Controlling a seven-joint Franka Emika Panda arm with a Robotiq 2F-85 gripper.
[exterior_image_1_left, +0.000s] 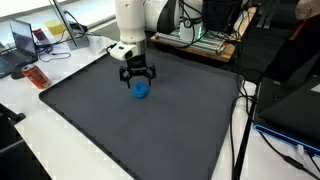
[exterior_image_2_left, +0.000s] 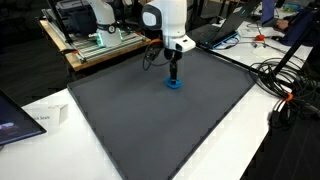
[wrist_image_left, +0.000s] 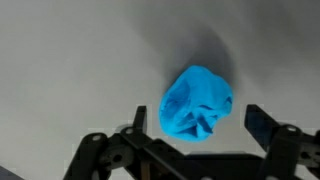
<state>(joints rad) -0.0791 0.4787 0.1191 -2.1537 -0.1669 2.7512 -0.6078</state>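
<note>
We see the gripper (exterior_image_1_left: 138, 81) directly above the crumpled blue lump (exterior_image_1_left: 140, 91), fingers spread wide and holding nothing. In the wrist view the lump (wrist_image_left: 197, 103) sits centred between both fingertips (roundish, no clear long axis). It rests on the dark mat (exterior_image_1_left: 120, 135), with the reddish object (exterior_image_1_left: 37, 76) well apart.

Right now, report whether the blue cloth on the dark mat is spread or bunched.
Bunched: the blue cloth is a rounded, creased lump on the dark mat, under the open claw.
</note>
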